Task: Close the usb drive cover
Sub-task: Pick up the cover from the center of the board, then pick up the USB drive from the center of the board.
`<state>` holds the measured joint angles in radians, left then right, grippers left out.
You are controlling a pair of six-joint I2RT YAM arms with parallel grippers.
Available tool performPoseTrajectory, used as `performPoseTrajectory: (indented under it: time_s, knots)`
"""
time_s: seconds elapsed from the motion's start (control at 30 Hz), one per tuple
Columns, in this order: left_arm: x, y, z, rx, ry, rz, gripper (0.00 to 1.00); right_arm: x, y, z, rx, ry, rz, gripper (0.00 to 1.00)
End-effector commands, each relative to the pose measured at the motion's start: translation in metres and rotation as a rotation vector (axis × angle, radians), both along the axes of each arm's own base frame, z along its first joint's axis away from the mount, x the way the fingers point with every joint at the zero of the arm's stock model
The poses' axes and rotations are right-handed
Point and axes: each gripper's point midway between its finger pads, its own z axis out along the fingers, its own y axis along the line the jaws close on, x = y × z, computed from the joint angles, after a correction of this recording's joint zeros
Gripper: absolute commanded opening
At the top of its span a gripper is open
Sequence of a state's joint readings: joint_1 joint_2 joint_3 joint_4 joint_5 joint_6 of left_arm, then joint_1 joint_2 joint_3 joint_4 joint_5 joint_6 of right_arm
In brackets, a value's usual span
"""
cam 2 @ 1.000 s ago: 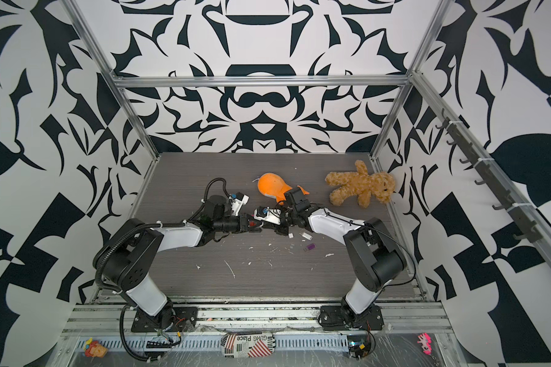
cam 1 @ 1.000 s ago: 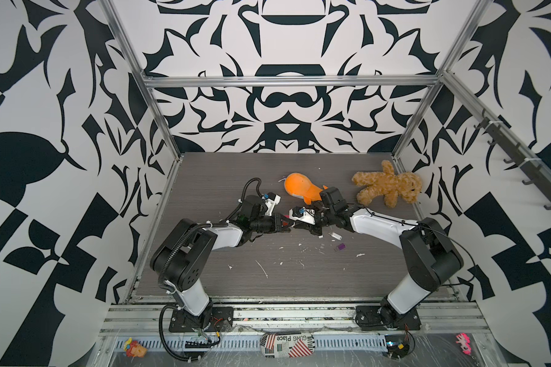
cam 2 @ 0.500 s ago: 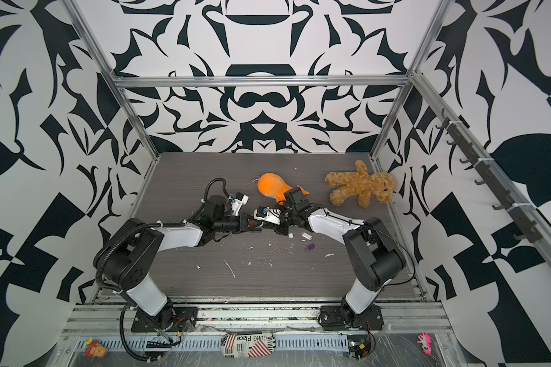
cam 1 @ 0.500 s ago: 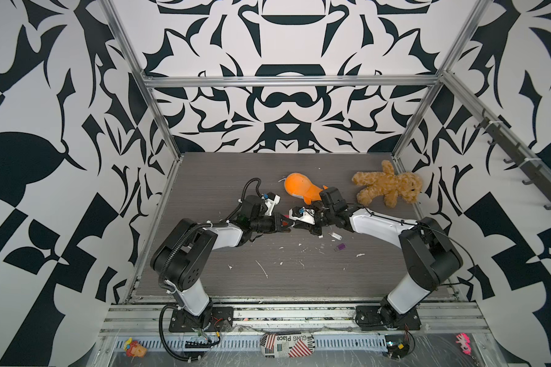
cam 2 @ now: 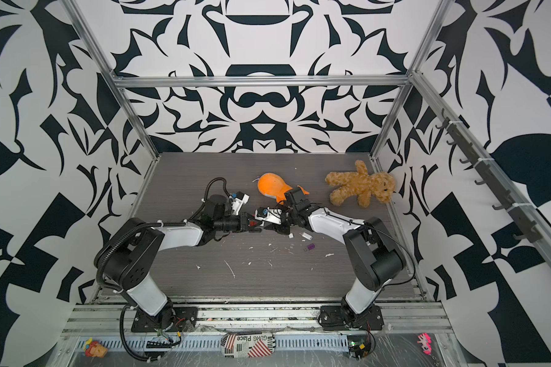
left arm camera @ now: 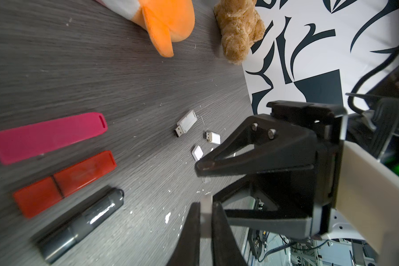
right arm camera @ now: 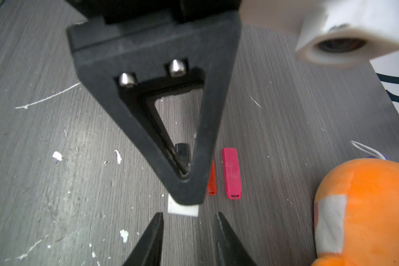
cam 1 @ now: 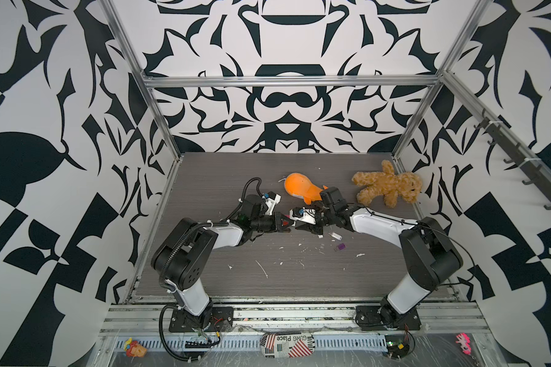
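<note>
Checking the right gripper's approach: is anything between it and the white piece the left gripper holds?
Nothing visible does. The white piece sticks out of the left gripper's shut jaws and directly faces the right gripper's open jaws; only bare table shows through the gap.

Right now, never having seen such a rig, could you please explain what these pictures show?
Two robot arms with two-fingered grippers work over a grey table. Both top views look down from above; each wrist view comes from a camera on one arm. The left gripper is shut on a small white piece; the right gripper is open. On the table lie a pink USB drive, a red drive, a grey drive, two white drives, an orange plush and a teddy bear.
</note>
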<state>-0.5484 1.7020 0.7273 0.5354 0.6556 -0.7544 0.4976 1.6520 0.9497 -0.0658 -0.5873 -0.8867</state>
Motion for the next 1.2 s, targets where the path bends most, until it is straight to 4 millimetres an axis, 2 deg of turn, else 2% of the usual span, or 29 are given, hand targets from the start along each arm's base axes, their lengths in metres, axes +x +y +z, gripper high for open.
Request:
performPoseTrajectory:
  time_s: [0.0,0.2,0.33,0.43,0.73,0.87,1.17]
  knots:
    - [0.005,-0.002,0.011,-0.019,-0.029,-0.014,0.12,0.008,-0.016,0.027,0.01,-0.07,-0.019,0.41]
    - [0.008,0.002,0.012,-0.02,-0.032,-0.006,0.12,0.012,-0.054,0.011,-0.086,-0.051,-0.081,0.42]
    - [0.008,0.005,0.014,-0.017,-0.034,-0.008,0.12,0.017,-0.075,-0.015,-0.192,-0.017,-0.104,0.42]
    - [0.008,0.008,0.014,-0.011,-0.034,-0.007,0.12,0.021,-0.084,-0.03,-0.264,0.009,-0.095,0.42]
    - [0.007,0.02,0.015,0.007,-0.039,0.011,0.12,0.037,-0.086,-0.049,-0.334,0.05,-0.077,0.42]
    - [0.007,0.023,0.014,0.012,-0.039,0.016,0.12,0.042,-0.084,-0.052,-0.342,0.056,-0.07,0.42]
    - [0.007,0.027,0.01,0.022,-0.03,0.025,0.12,0.035,-0.086,-0.057,-0.34,0.149,-0.026,0.4]
